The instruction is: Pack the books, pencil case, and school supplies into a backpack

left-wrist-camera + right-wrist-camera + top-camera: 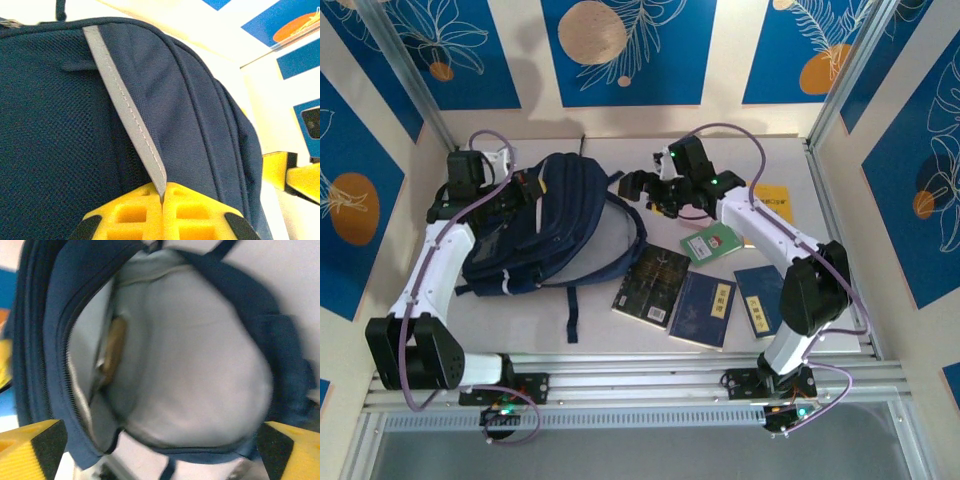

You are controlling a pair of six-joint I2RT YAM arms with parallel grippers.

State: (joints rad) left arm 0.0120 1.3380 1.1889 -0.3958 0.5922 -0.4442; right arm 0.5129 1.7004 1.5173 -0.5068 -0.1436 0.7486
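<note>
Early: bag open, 5 books left on tabletop. L jaws clenched on its grey stripe; R jaws wide, empty.

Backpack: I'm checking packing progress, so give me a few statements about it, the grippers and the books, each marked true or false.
1. The left gripper is shut on the backpack's grey stripe. True.
2. The right gripper holds a book. False: it is open and empty, facing the backpack's opening.
3. The black book is in the backpack. False: it lies on the table beside a navy book.
4. The backpack is unzipped, its pale lining showing. True.
</note>
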